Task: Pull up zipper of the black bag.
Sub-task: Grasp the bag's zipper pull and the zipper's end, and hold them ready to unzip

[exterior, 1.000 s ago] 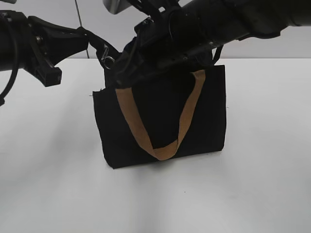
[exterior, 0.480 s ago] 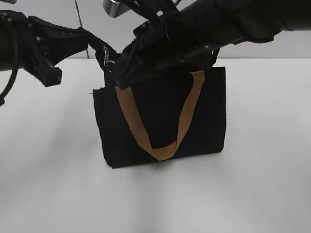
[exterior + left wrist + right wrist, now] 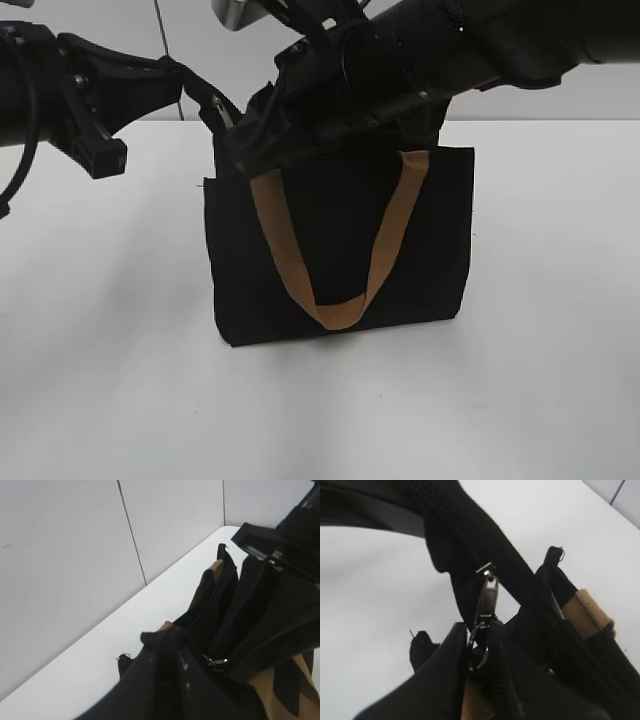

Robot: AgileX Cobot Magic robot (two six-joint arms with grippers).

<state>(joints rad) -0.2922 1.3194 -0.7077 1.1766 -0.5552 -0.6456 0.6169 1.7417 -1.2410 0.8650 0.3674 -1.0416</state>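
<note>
The black bag (image 3: 340, 250) stands upright on the white table, its tan strap (image 3: 283, 255) hanging down the front. My left gripper (image 3: 207, 100) is shut on the black fabric end of the zipper at the bag's top left corner; the left wrist view shows that tape end (image 3: 167, 639) between my jaws. My right gripper (image 3: 240, 142) reaches across the bag's top to the same corner. In the right wrist view it (image 3: 479, 652) is part open at the ring of the silver zipper pull (image 3: 488, 597), which hangs from the black zipper line (image 3: 455, 520). The pull also shows in the left wrist view (image 3: 216, 661).
The white table (image 3: 100, 360) stretches around the bag on all sides. A pale panelled wall (image 3: 75, 555) stands close behind it. Both arms crowd the space above the bag's top edge.
My right gripper has shifted a little left, now hiding the pull in the exterior view. The bag's top edge has straightened and its right side has moved slightly right.
</note>
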